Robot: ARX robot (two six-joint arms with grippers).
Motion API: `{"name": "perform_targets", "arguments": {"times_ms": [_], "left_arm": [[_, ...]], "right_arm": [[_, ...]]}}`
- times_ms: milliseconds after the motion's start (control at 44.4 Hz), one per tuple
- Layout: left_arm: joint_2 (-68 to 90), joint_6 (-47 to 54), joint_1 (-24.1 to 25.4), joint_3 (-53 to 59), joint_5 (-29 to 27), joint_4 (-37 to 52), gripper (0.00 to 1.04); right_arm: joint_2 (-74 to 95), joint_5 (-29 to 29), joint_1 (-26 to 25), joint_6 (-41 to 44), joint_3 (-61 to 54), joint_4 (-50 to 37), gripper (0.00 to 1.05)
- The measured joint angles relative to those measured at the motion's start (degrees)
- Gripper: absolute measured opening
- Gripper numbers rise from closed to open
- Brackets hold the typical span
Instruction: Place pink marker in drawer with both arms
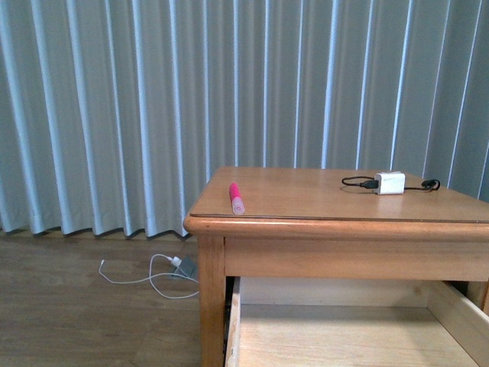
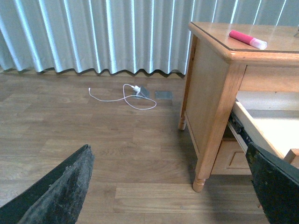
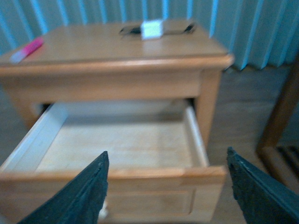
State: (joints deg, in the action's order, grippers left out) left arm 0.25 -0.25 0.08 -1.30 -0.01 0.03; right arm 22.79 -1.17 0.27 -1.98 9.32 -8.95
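The pink marker (image 1: pixel 237 198) lies on the cabinet top near its front left corner; it also shows in the left wrist view (image 2: pixel 247 39) and the right wrist view (image 3: pixel 26 50). The top drawer (image 1: pixel 344 332) is pulled open and shows a pale plank floor with nothing in it (image 3: pixel 126 144). Neither arm shows in the front view. My left gripper (image 2: pixel 170 186) is open and empty, low over the floor beside the cabinet's left side. My right gripper (image 3: pixel 168 191) is open and empty, in front of the open drawer's front panel.
A white charger block (image 1: pixel 389 183) with a black cable lies at the back right of the cabinet top (image 1: pixel 321 200). A white cable and plug (image 1: pixel 157 275) lie on the wooden floor by the grey curtain. A wooden frame (image 3: pixel 280 126) stands right of the cabinet.
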Motion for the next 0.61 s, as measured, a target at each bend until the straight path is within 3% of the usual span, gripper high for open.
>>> {"name": "perform_targets", "arguments": {"times_ms": [68, 248, 608], "left_arm": [[0.0, 0.0, 0.0, 0.0, 0.0, 0.0, 0.99], [0.0, 0.0, 0.0, 0.0, 0.0, 0.0, 0.99], [0.0, 0.0, 0.0, 0.0, 0.1, 0.0, 0.99]], "right_arm": [[-2.3, 1.5, -0.3, 0.8, -1.7, -4.1, 0.59], [-5.6, 1.2, -0.3, 1.6, -4.7, -3.3, 0.22], [-6.3, 1.2, -0.3, 1.7, -4.9, -3.2, 0.98]]}}
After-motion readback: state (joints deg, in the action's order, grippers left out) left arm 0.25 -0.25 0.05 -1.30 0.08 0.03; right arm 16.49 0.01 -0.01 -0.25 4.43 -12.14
